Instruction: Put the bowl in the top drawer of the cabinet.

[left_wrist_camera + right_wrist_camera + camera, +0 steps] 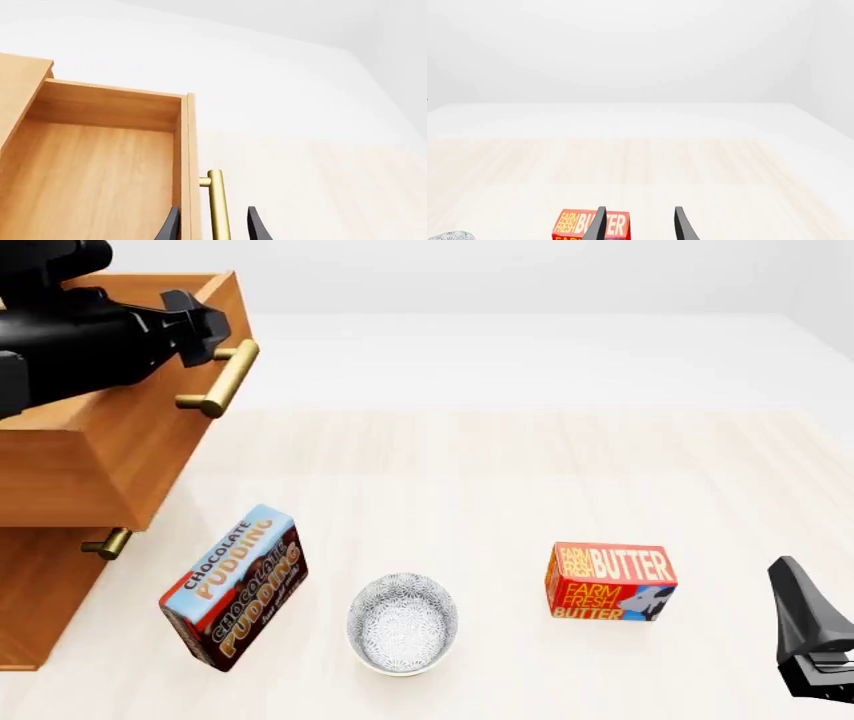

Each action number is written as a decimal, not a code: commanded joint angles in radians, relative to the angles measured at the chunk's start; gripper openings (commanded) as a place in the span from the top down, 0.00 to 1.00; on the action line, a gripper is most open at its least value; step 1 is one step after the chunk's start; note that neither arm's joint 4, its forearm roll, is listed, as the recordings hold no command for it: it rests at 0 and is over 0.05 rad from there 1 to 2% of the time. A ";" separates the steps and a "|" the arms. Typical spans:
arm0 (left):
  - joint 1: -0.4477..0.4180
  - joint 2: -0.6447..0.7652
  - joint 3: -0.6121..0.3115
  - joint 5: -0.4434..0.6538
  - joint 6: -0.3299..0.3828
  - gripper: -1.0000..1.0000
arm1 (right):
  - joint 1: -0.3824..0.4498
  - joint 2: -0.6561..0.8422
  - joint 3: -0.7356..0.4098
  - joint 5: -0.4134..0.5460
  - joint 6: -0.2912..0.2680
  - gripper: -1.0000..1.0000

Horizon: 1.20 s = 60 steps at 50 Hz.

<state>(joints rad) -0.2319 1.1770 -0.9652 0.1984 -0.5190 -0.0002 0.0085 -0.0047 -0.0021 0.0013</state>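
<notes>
The speckled bowl (pixel 403 623) sits upright on the table near the front, between two boxes; a sliver of the bowl (pixel 450 235) shows in the right wrist view. The cabinet (pixel 47 580) stands at the left. Its top drawer (pixel 114 455) is pulled out, and the top drawer (pixel 100 165) looks empty inside. My left gripper (pixel 198 322) hovers at the drawer's front. In the left wrist view the left gripper (pixel 213 229) is open, fingers on either side of the brass handle (pixel 217 205). My right gripper (pixel 806 628) is open and holds nothing at the front right.
A chocolate pudding box (pixel 236 586) stands tilted left of the bowl. A red butter box (pixel 611 582) stands right of it, just ahead of the right gripper (pixel 639 227). The lower drawer's handle (pixel 104 543) pokes out beneath the open drawer.
</notes>
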 commanded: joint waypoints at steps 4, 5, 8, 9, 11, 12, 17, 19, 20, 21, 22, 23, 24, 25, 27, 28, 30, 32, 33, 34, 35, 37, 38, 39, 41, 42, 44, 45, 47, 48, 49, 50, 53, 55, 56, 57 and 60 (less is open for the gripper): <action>-0.085 0.036 0.117 -0.026 0.091 0.00 | 0.000 -0.001 0.000 0.000 0.000 0.00; -0.092 0.034 0.118 -0.025 0.086 0.00 | 0.000 -0.001 0.000 0.000 0.000 0.00; -0.102 0.031 0.118 -0.025 0.089 0.00 | 0.000 -0.001 0.000 0.000 0.000 0.00; -0.103 0.034 0.116 -0.025 0.088 0.00 | 0.000 -0.001 0.000 0.000 0.000 0.00; -0.107 0.031 0.115 -0.026 0.096 0.00 | 0.000 -0.001 0.000 0.000 0.000 0.00; -0.112 0.037 0.116 -0.029 0.089 0.00 | 0.000 -0.001 0.000 0.000 0.000 0.00; -0.125 0.041 0.114 -0.031 0.092 0.00 | 0.000 -0.001 0.000 0.000 0.000 0.00; -0.129 0.041 0.113 -0.030 0.091 0.00 | 0.000 -0.001 0.000 0.000 0.000 0.00; -0.130 0.041 0.113 -0.030 0.092 0.00 | 0.000 -0.001 0.000 0.000 0.000 0.00; -0.134 0.040 0.113 -0.030 0.091 0.00 | 0.000 -0.001 0.000 0.000 0.000 0.00; -0.136 0.038 0.114 -0.030 0.092 0.00 | 0.000 -0.001 0.000 0.000 0.000 0.00; -0.136 0.038 0.114 -0.030 0.092 0.00 | 0.000 -0.001 0.000 0.000 0.000 0.00; -0.140 0.038 0.115 -0.031 0.091 0.00 | 0.000 -0.001 0.000 0.000 0.000 0.00; -0.142 0.038 0.116 -0.031 0.093 0.00 | 0.000 -0.001 0.000 0.000 0.000 0.00; -0.145 0.043 0.117 -0.033 0.091 0.00 | 0.000 -0.001 0.000 0.000 0.000 0.00; -0.145 0.043 0.117 -0.033 0.091 0.00 | 0.000 -0.001 0.000 0.000 0.000 0.00; -0.151 0.044 0.118 -0.034 0.089 0.00 | 0.000 -0.001 0.000 0.000 0.000 0.00; -0.156 0.040 0.119 -0.033 0.089 0.00 | 0.000 -0.001 0.000 0.000 0.000 0.00; -0.159 0.038 0.119 -0.032 0.087 0.00 | 0.000 -0.001 0.000 0.000 0.000 0.00; -0.162 0.032 0.119 -0.031 0.090 0.00 | 0.000 -0.001 0.000 0.000 0.000 0.00; -0.168 0.031 0.121 -0.031 0.085 0.00 | 0.000 -0.001 0.000 0.000 0.000 0.00; -0.173 0.023 0.122 -0.030 0.088 0.00 | 0.000 -0.001 0.000 0.000 0.000 0.00; -0.173 0.023 0.122 -0.030 0.088 0.00 | 0.000 -0.001 0.000 0.000 0.000 0.00; -0.181 0.013 0.124 -0.032 0.089 0.00 | 0.000 -0.001 0.000 0.000 0.000 0.00; -0.187 0.010 0.125 -0.031 0.087 0.00 | 0.000 -0.001 0.000 0.000 0.000 0.00; -0.182 0.011 0.124 -0.031 0.092 0.00 | 0.000 -0.001 0.000 0.000 0.000 0.00; -0.183 0.011 0.125 -0.033 0.093 0.00 | 0.000 -0.001 0.000 0.000 0.000 0.00; -0.175 0.010 0.122 -0.032 0.102 0.00 | 0.000 -0.001 0.000 0.000 0.000 0.00; -0.176 0.006 0.121 -0.029 0.104 0.00 | 0.000 -0.001 0.000 0.000 0.000 0.00; -0.176 0.006 0.121 -0.029 0.104 0.00 | 0.000 -0.001 0.000 0.000 0.000 0.00; -0.172 -0.004 0.119 -0.023 0.110 0.00 | 0.000 -0.001 0.000 0.000 0.000 0.00; -0.172 -0.004 0.119 -0.022 0.110 0.00 | 0.000 -0.001 0.000 0.000 0.000 0.00; -0.168 -0.020 0.116 -0.013 0.119 0.00 | 0.000 -0.001 0.000 0.000 0.000 0.00; -0.169 -0.037 0.115 -0.002 0.122 0.00 | 0.000 -0.001 0.000 0.000 0.000 0.00; -0.169 -0.037 0.115 -0.002 0.122 0.00 | 0.000 -0.001 0.000 0.000 0.000 0.00; -0.167 -0.050 0.113 0.007 0.127 0.00 | 0.000 -0.001 0.000 0.000 0.000 0.00; -0.166 -0.067 0.110 0.018 0.132 0.00 | 0.000 -0.001 0.000 0.000 0.000 0.00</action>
<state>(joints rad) -0.3379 1.1458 -0.9400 0.2025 -0.4820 -0.0002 0.0084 -0.0047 -0.0021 0.0014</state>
